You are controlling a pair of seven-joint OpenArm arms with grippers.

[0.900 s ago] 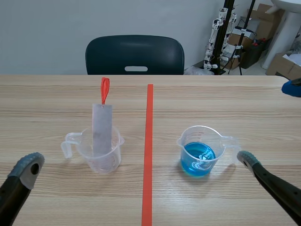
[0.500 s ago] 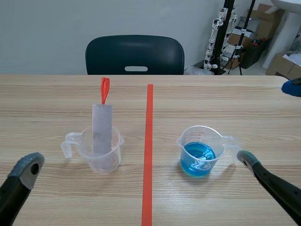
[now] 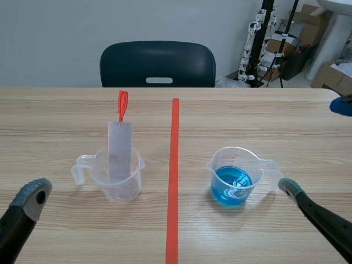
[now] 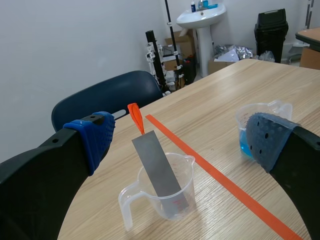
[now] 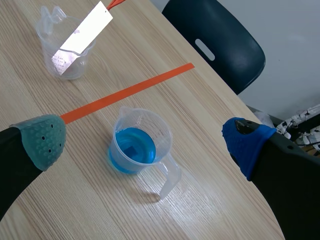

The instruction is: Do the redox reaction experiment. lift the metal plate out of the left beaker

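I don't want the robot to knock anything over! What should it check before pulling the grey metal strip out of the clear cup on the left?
1. Left gripper open: ok.
2. Flat grey metal plate stands leaning in the clear plastic left beaker: ok.
3. Orange-red loop on the plate's top free: ok.
4. Left gripper at the plate: not ok, well short of it.
5. Right gripper apart from the clear beaker of blue liquid: ok.

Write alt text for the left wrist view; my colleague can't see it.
A grey metal plate with an orange-red tab leans in a clear beaker, ahead of the open left gripper and untouched. Across an orange-red tape line stands a second beaker holding blue liquid.
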